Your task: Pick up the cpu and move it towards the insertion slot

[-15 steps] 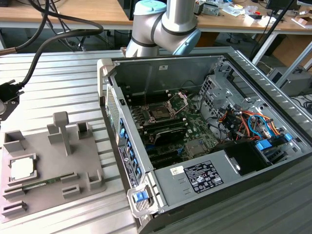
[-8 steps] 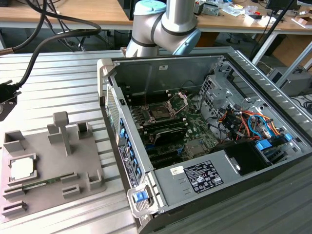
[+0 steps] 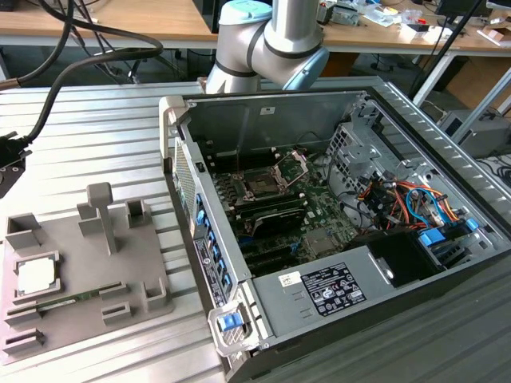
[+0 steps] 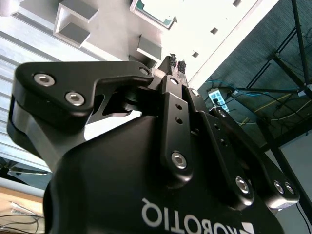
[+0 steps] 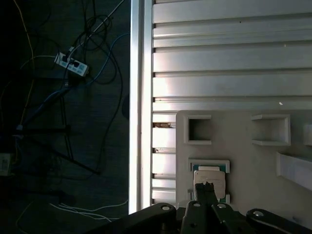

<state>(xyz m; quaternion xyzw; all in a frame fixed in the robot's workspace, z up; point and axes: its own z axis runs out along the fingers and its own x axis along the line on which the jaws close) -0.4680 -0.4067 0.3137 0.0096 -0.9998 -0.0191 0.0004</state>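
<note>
Ribbed metal table (image 3: 104, 136), cables (image 5: 97, 58) on the dark floor beside it. I see the cpu (image 3: 36, 275) lying in the grey tray (image 3: 80, 263), well apart from the insertion slot (image 3: 263, 182). The gripper (image 5: 207, 185) hangs above it, fingertips together, empty.

This is a robotics lab, or a workshop much like one. A grey-and-blue industrial arm (image 3: 271, 40) stands over a ribbed aluminium bench (image 3: 104, 136), and its black gripper (image 4: 177, 63) shows in the second wrist view. On the bench lies an opened PC case (image 3: 255, 116) with its motherboard (image 3: 319, 215) and wiring bare. Beside it is a grey tray (image 3: 80, 259) of moulded holders for parts. Behind run wooden desks (image 3: 120, 24) cluttered with small items. A thick black cable (image 3: 152, 49) loops across the bench. In the first wrist view a power strip (image 5: 71, 66) and loose leads (image 5: 105, 53) trail over the dark floor (image 5: 102, 185).
</note>
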